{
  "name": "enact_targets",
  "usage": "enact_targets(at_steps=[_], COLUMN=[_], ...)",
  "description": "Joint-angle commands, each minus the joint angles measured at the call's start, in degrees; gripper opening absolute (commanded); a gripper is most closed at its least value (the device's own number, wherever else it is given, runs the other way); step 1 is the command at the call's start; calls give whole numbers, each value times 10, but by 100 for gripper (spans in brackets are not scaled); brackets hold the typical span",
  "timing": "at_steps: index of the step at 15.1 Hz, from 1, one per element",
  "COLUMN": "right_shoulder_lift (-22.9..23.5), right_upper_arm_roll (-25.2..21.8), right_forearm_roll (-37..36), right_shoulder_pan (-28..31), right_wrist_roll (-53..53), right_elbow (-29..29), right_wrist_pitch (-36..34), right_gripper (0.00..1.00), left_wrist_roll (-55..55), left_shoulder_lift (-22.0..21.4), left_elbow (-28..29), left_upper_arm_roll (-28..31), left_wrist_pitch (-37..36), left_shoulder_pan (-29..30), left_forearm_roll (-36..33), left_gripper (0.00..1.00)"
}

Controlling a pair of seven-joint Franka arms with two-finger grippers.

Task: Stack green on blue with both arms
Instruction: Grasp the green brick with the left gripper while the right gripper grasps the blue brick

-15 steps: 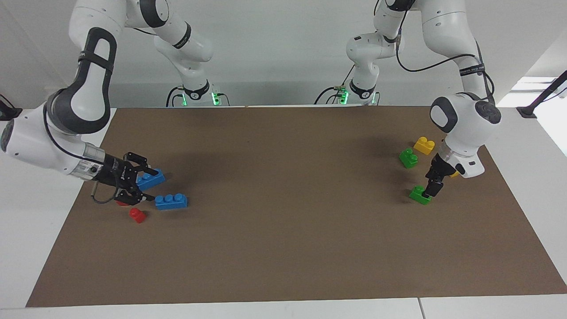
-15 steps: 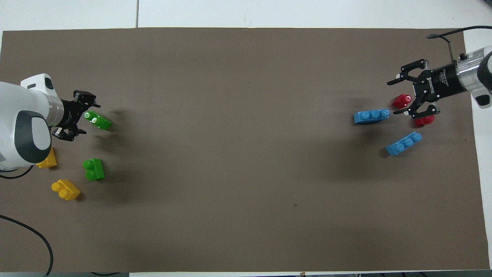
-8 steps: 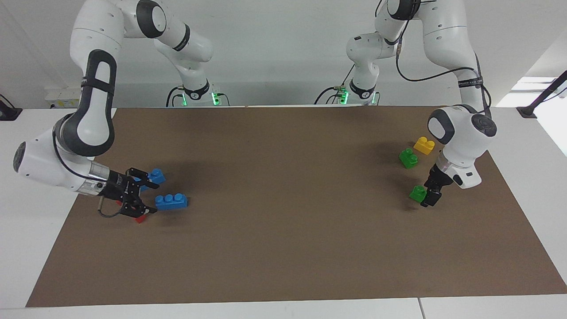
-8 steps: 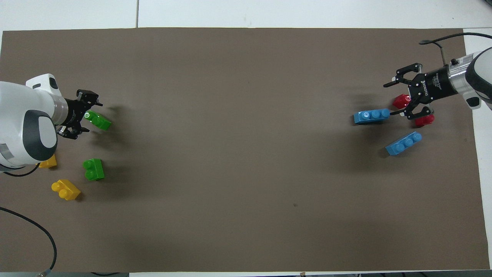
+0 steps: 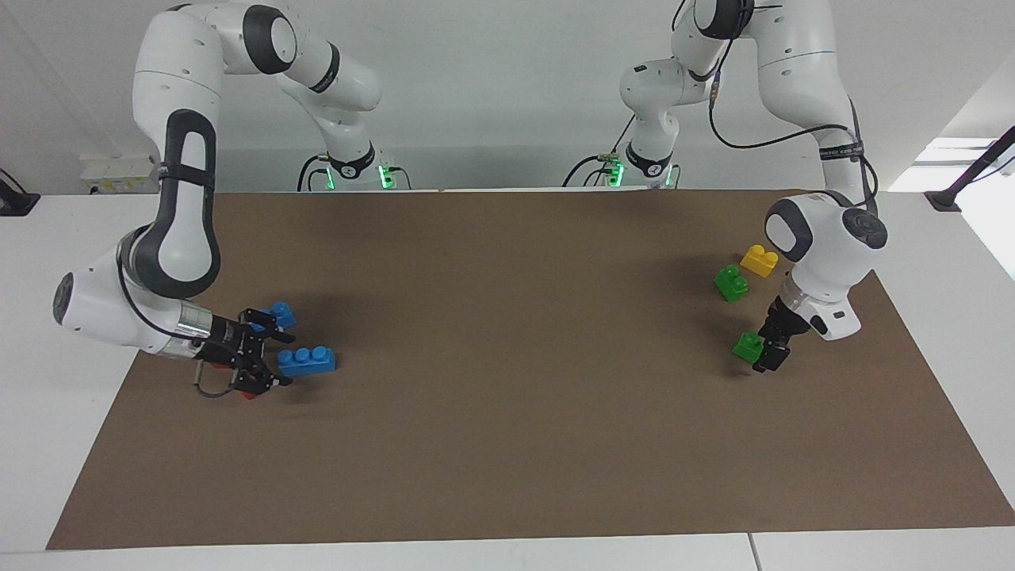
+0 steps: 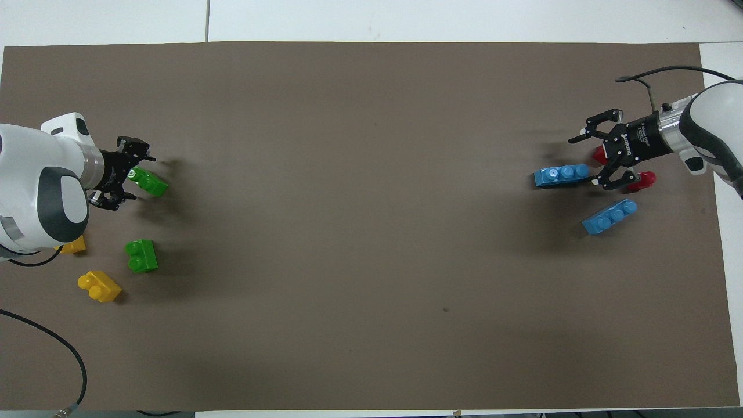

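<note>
Left gripper (image 5: 767, 354): low at the farther green brick (image 6: 148, 182), fingers spread around its end; whether they grip it cannot be told. Second green brick (image 6: 140, 256) lies nearer the robots, beside two yellow bricks (image 6: 100, 286).

Right gripper (image 6: 591, 161): wide open, holding nothing, at the end of the farther blue brick (image 6: 561, 175). Second blue brick (image 6: 609, 216) lies nearer the robots. Red bricks (image 6: 643, 180) sit under the right gripper.

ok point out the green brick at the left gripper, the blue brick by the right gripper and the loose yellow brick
green brick (image 6: 152, 184) overhead view, stud top
blue brick (image 6: 561, 175) overhead view, middle stud
yellow brick (image 6: 100, 286) overhead view, top face
</note>
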State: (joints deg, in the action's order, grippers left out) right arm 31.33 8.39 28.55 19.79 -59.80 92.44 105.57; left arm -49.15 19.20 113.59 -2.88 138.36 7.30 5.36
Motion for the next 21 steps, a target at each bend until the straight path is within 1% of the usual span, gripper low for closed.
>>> enact_targets(at_steps=[1,3,5,6,7,8,10,11,15,17,19,20,21], right_shoulder_lift=[-22,-26,-29,-30,-30,-30,-34,-36,-31,-31,-31,-31,-31], right_upper_arm_roll=[4,4,4,4,4,4,4,4,4,5,4,4,4], right_forearm_roll=[15,15,15,15,15,15,15,15,16,16,28,46,48], right_shoulder_pan=[15,17,21,22,22,23,21,21,22,21,20,18,17], right_wrist_roll=[23,34,43,43,44,43,43,43,47,47,47,46,46], right_elbow=[34,46,57,57,58,63,82,86,87,87,87,86,86], right_wrist_pitch=[4,9,15,15,17,32,65,75,83,83,84,84,86], right_gripper=[90,90,90,90,90,90,90,90,90,89,85,81,76], left_wrist_roll=[-5,-5,-4,-3,-3,-4,-3,-2,-1,-4,-16,-34,-46], left_shoulder_lift=[5,5,5,5,5,5,5,5,3,-5,-22,-34,-44], left_elbow=[0,0,-1,-2,-2,-3,-4,-6,-8,-10,-10,-10,-10], left_upper_arm_roll=[-1,-1,-1,-1,-1,-1,-1,-1,-2,-2,-2,-2,-3], left_wrist_pitch=[8,8,8,8,8,8,9,9,5,-2,-26,-39,-51], left_shoulder_pan=[4,4,5,5,5,5,5,5,4,3,-3,-4,-7], left_forearm_roll=[2,2,1,1,1,1,1,1,1,1,2,1,1], left_gripper=[80,69,66,60,51,38,7,0,0,0,0,0,0])
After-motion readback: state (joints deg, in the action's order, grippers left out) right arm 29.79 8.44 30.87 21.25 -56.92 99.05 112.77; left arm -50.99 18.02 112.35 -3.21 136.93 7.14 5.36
